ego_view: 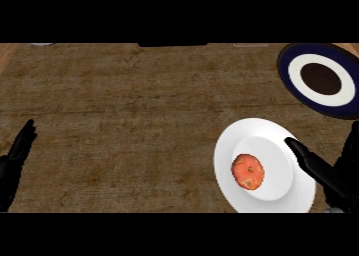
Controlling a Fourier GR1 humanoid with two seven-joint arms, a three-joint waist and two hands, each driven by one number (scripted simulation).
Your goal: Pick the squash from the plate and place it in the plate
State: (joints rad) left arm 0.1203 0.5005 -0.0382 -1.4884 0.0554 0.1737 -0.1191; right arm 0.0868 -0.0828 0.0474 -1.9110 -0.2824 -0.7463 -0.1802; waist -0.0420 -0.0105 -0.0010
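An orange squash (pixel 248 171) lies on a white plate (pixel 274 132) at the lower right of the counter. A second plate (pixel 298 62), dark blue with a white ring and a dark centre, sits at the far right corner. My right hand (pixel 337 175) is open just right of the white plate, its thumb reaching over the plate's right rim, a short way from the squash and not touching it. At the lower left edge my left hand (pixel 11 162) rests open, fingers up.
The brown wooden counter (pixel 138 110) stretches wide between the two hands. Small pale objects (pixel 42 44) show at the far edge, cut off by the view.
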